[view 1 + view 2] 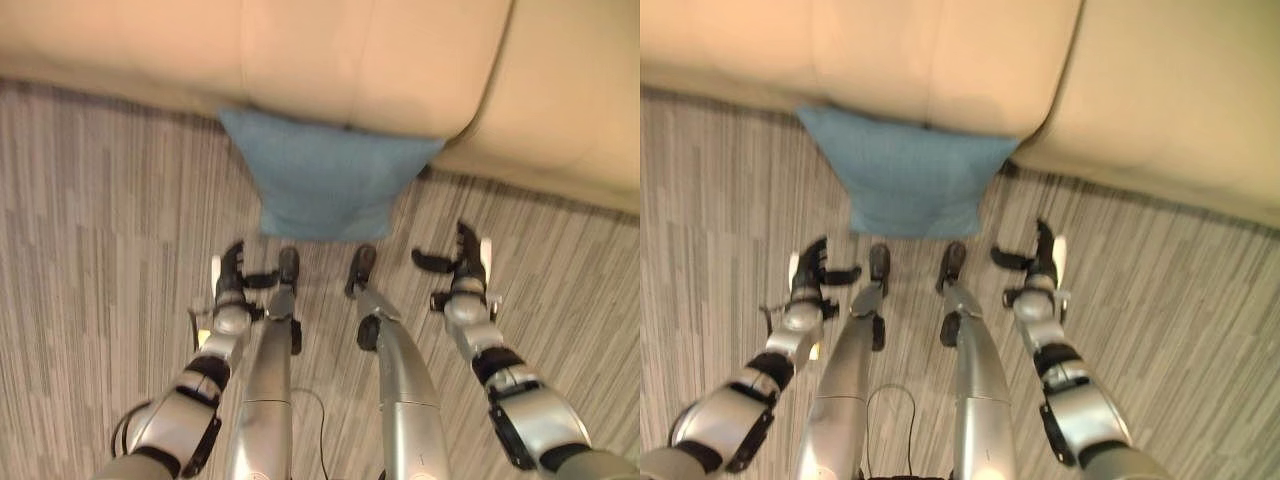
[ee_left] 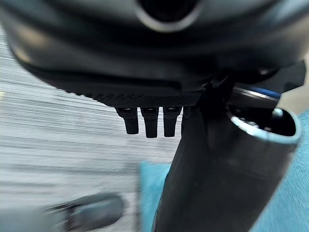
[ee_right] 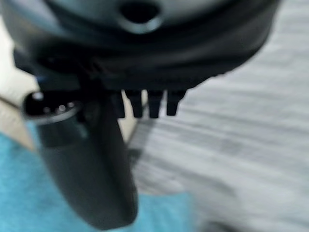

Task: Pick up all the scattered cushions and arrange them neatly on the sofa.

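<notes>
Grey striped floor runs up to a big tan sofa. One blue cushion lies on the floor, its top edge touching the sofa front. It has no words or labels that can be read. Left hand hangs near the cushion's lower left corner, not touching it, fingers straight and holding nothing. Right hand hangs near its lower right, also spread wide and holding nothing.

Grey striped carpet floor beneath a beige sofa
</notes>
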